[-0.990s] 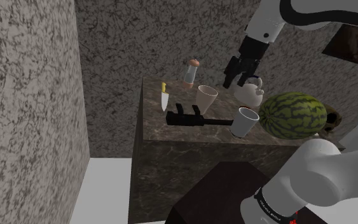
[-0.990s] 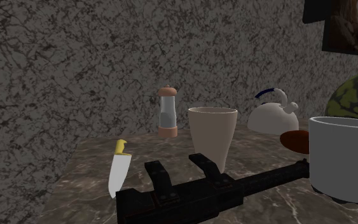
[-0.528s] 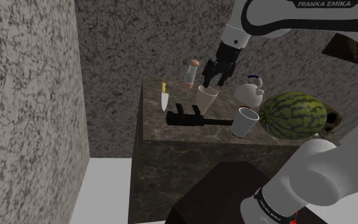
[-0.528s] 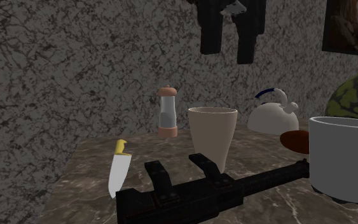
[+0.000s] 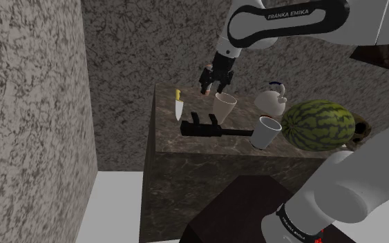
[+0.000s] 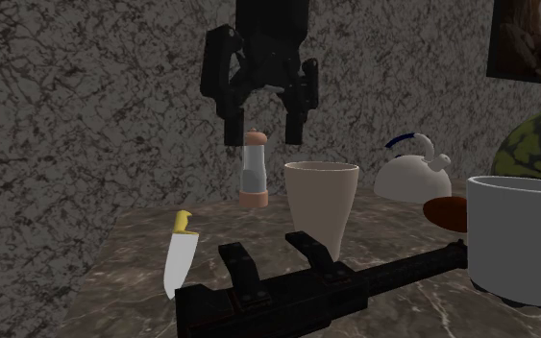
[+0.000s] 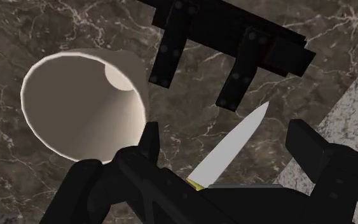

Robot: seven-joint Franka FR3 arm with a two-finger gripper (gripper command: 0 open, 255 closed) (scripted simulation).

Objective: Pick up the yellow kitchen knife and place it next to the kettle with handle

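Observation:
The knife point(image 5: 179, 103) has a yellow handle and a pale blade and lies flat near the counter's edge at the shoulder view's left. It is also in the second exterior view point(image 6: 178, 257). My gripper point(image 5: 211, 86) hangs open in the air above the counter, over the grinder point(image 6: 251, 171) and beside the beige cup point(image 5: 224, 105). Its black fingers point(image 6: 231, 120) stand apart with nothing between them. In the wrist view the knife's blade point(image 7: 231, 149) lies on the counter below the open gripper point(image 7: 224, 130). The white kettle point(image 5: 272, 99) with a dark handle stands farther right, seen too in the second exterior view point(image 6: 412, 175).
A black rifle-shaped object point(image 5: 206, 128) lies across the counter in front of the knife and cup point(image 6: 321, 206). A pale mug point(image 5: 266, 132) and a watermelon point(image 5: 319, 125) stand to the right. The stone counter point(image 5: 159, 148) drops off at the left, and a speckled wall rises behind.
The arm has swung from above the kettle to the shoulder view's left, past the cup, and now hangs near the grinder. The fingers stayed open. Nothing on the counter moved.

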